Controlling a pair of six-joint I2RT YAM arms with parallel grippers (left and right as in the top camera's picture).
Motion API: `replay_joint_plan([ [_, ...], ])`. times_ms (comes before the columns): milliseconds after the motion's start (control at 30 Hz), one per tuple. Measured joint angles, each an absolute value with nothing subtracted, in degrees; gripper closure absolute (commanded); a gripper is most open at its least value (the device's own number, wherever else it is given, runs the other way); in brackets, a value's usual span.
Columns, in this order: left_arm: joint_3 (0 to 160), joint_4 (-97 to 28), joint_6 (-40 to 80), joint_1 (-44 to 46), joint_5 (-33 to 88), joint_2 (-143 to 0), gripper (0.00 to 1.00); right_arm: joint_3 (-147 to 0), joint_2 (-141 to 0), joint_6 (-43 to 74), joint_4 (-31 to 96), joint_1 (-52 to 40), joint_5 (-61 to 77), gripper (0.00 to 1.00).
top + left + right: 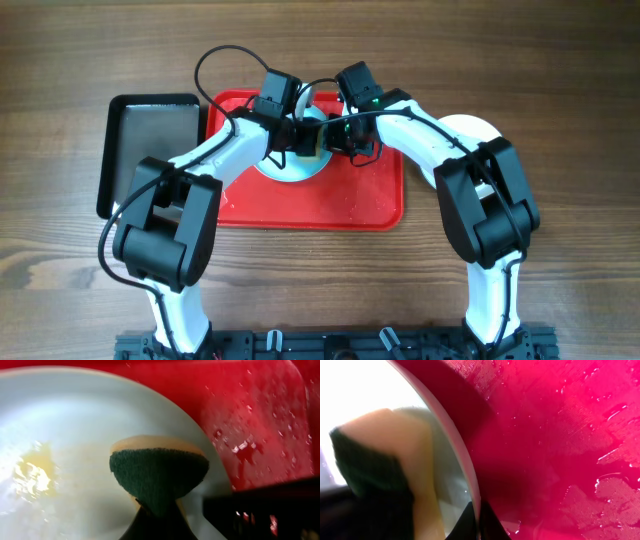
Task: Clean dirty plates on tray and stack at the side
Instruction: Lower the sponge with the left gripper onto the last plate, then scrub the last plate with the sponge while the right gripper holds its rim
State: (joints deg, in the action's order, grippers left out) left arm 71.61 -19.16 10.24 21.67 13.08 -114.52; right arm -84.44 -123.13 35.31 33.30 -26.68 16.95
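Observation:
A pale plate (288, 172) lies on the red tray (340, 200), mostly hidden under both wrists. My left gripper (295, 140) is shut on a yellow sponge with a green scouring face (159, 474), which is pressed on the plate (75, 425). A yellow smear (31, 471) sits on the plate left of the sponge. My right gripper (477, 522) is shut on the plate's rim (451, 445), one finger on each side. The sponge also shows in the right wrist view (380, 460). Another white plate (472, 128) lies off the tray on the right, partly under my right arm.
A smaller black tray (150, 140) lies against the red tray's left end. The red tray's floor is wet with droplets (560, 435). The brown wooden table (560, 80) surrounds the trays.

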Motion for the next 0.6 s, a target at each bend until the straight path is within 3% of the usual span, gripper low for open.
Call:
replay_joint_plan([
  [200, 71.96, -18.55, 13.82, 18.00, 10.09, -115.52, 0.96, -84.44, -123.33, 34.65, 32.95, -26.81, 17.63, 0.96],
  [400, 74.04, -28.91, 16.58, 10.44, 10.63, -115.46, 0.96, -84.47, -123.94, 32.25, 32.91, -26.24, 22.83, 0.96],
  [600, 74.83, -37.85, 12.51, 10.00, 14.96, -115.07, 0.96, -84.44, -124.62, 25.91, 34.72, -23.90, 28.64, 0.96],
])
